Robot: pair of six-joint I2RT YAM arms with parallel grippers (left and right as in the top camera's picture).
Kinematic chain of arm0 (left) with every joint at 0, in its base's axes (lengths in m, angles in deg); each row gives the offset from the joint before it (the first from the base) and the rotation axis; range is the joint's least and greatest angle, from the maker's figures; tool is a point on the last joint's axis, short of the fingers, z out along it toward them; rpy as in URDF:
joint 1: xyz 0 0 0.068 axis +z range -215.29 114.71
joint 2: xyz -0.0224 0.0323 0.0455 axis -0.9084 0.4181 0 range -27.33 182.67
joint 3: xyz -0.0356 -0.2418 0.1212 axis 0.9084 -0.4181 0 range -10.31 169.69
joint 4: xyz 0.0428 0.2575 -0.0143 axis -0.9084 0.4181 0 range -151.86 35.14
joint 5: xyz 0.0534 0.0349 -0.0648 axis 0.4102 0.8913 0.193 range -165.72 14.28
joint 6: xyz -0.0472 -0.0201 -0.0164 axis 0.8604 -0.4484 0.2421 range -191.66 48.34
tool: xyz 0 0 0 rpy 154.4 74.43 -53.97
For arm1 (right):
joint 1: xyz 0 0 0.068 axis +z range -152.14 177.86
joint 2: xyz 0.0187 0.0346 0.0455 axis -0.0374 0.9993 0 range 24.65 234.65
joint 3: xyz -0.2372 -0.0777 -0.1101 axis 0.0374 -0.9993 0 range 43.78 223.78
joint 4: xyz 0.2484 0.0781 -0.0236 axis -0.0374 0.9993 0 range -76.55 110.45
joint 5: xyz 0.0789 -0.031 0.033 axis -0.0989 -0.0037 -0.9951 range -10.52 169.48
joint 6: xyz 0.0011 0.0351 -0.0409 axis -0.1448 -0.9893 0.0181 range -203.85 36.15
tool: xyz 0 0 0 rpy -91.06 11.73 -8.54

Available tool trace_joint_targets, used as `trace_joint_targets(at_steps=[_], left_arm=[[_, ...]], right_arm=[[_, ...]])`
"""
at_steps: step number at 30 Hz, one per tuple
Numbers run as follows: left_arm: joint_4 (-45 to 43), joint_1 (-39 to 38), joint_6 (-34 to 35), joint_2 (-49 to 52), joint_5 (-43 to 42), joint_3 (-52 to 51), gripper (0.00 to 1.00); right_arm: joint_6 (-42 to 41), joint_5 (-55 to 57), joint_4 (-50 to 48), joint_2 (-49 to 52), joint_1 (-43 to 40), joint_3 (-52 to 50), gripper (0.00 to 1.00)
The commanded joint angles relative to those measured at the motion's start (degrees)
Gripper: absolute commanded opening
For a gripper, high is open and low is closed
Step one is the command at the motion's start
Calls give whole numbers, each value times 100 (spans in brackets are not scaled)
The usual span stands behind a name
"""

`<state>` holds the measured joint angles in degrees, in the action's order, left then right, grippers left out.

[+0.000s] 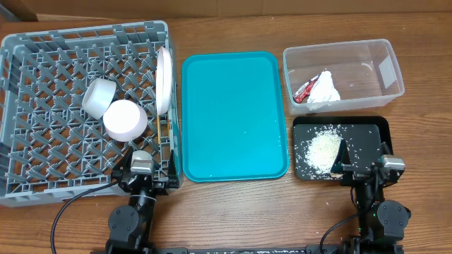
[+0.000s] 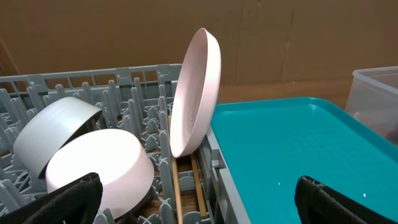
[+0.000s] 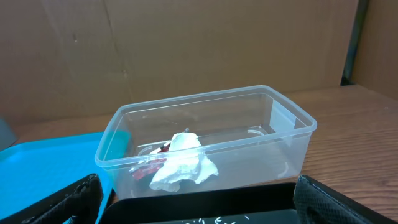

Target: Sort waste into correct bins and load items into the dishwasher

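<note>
Left gripper and right gripper gape empty; I count two round white bowls, one round white plate in grey plastic crate.

A wooden table backed by a brown cardboard wall.

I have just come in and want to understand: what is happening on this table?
Two robot arms are sorting waste and loading dishes, and the work looks nearly finished. The grey dish rack holds two white bowls, a plate standing on edge and chopsticks. The red wrapper and the tissue lie in the clear tub, and the rice lies in the black tray. The left hand and the right hand are both open and hold nothing.
</note>
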<state>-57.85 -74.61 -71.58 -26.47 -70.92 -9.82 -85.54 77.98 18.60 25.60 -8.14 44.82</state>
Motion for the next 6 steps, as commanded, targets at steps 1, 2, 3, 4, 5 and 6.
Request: trace_joint_targets(at_steps=[1, 2, 3, 4, 5, 6], left_arm=[[-15, 42, 13, -24, 72, -20, 100], [-15, 42, 13, -24, 74, -20, 100], [-15, 42, 13, -24, 72, -20, 100], [-15, 42, 13, -24, 72, -20, 100], [-15, 42, 13, -24, 72, -20, 100], [-15, 42, 13, -24, 72, -20, 100]], right_arm=[[2, 9, -37, -39, -24, -57, 100], [2, 9, -37, -39, -24, -55, 100], [2, 9, -37, -39, -24, -55, 100], [2, 9, -37, -39, -24, -55, 100], [2, 9, -37, -39, -24, -55, 100], [2, 9, -37, -39, -24, -55, 100]])
